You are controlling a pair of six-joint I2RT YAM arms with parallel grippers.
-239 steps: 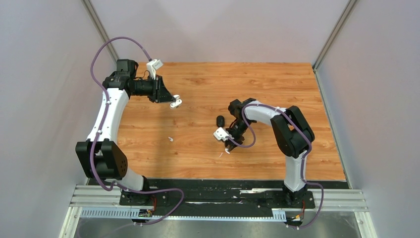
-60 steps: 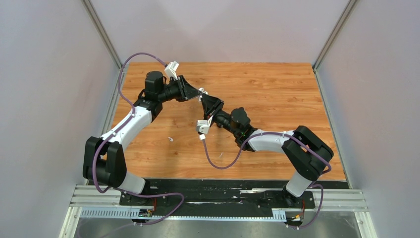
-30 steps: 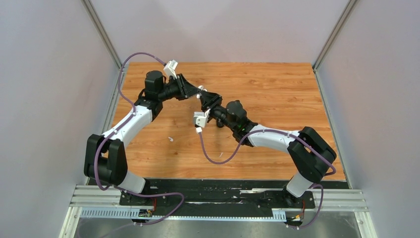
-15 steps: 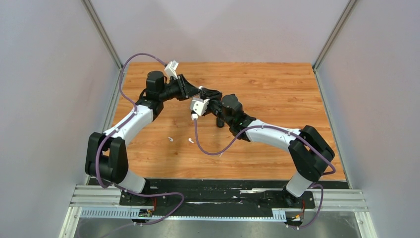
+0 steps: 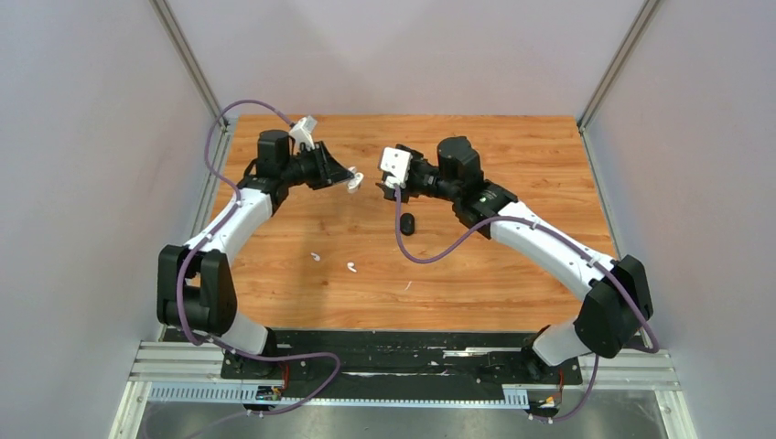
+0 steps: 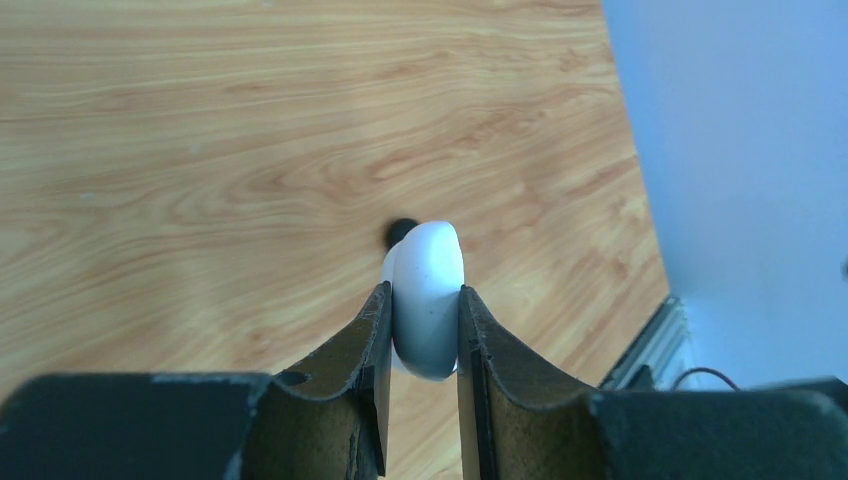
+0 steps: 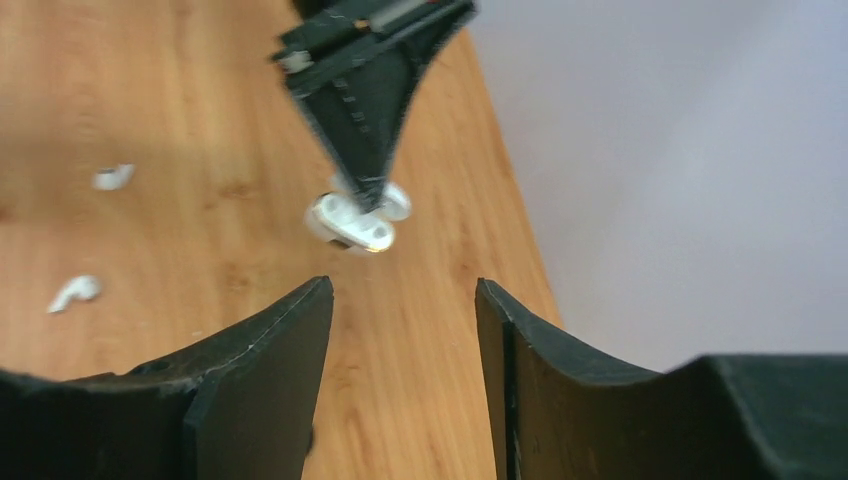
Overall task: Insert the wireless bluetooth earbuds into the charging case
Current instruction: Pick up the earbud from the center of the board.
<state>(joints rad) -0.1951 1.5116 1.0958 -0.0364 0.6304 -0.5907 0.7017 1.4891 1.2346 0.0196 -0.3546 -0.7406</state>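
Wood-grain worktop, grey walls: the left arm reaches far across, left fingers clamped on the white charging case. Right fingers face the case, spread apart. Two white earbuds lie nearer the bases than the case.

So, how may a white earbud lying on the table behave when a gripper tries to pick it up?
The white earbud looks tiny beside the open right gripper, so it is probably light and easily flicked away. Its rounded shape, lying loose on the table, suggests it may slip or roll.
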